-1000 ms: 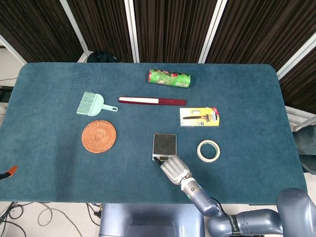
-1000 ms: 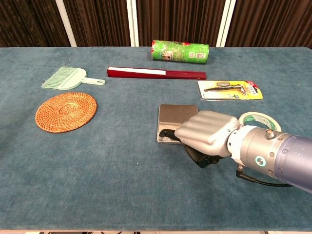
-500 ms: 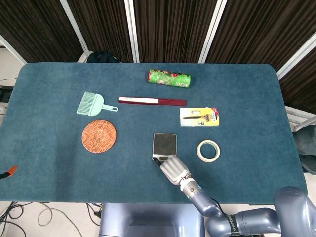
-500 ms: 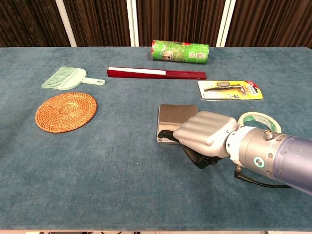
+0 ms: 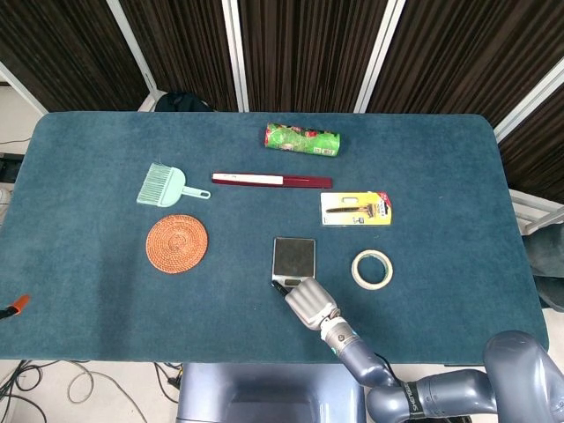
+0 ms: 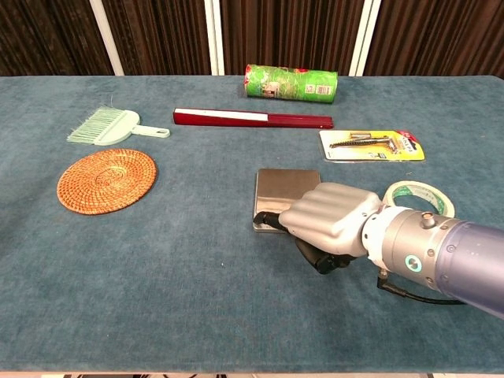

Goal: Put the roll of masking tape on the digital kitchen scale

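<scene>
Steel scale [image 6: 285,191]: flat on the blue worktop [image 6: 157,268].
Right hand [image 6: 327,220]: fingers curled in, holding nothing, fingertip at the scale's near edge.
Masking tape [image 6: 419,195]: just right of the scale.

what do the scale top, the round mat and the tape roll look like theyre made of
Scale: its top looks like brushed steel, grey with a soft sheen.
Round mat: apparently woven rattan or straw, orange-brown with coiled spiral ridges.
Tape roll: probably cream paper masking tape, matte, on a pale core; the core's material is unclear.
</scene>
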{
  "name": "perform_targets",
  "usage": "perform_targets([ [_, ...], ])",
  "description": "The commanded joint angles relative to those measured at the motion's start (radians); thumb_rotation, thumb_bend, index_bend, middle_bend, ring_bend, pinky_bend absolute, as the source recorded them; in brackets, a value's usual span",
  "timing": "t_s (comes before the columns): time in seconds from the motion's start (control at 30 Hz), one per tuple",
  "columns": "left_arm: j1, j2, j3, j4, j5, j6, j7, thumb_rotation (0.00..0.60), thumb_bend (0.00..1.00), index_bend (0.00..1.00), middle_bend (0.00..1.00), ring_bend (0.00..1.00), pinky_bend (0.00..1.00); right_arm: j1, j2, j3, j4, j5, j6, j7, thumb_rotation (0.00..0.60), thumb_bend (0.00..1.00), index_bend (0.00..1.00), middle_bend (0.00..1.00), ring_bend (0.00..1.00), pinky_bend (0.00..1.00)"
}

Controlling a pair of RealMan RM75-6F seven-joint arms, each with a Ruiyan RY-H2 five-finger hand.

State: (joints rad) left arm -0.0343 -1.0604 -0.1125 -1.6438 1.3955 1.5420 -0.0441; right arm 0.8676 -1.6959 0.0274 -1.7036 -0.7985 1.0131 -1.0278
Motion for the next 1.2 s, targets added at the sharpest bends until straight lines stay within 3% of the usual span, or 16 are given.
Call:
perform_targets([
  [0.03,0.0,0.0,0.0,0.0,0.0,0.0,0.0,0.6,0.0,0.0,0.0,0.0,0.0,0.002,0.001,-0.001,-0.001,0.001,0.003,0.001,0.6,0.96,0.03,0.8,0.79,0.67],
  [1.2,0.0,-0.004,0.0,0.0,0.0,0.002,0.01,0.6,0.0,0.0,0.0,0.0,0.0,0.018,0.012,-0.039,-0.001,-0.005,0.015,0.04,0.6,0.96,0.03,0.8,0.79,0.66],
])
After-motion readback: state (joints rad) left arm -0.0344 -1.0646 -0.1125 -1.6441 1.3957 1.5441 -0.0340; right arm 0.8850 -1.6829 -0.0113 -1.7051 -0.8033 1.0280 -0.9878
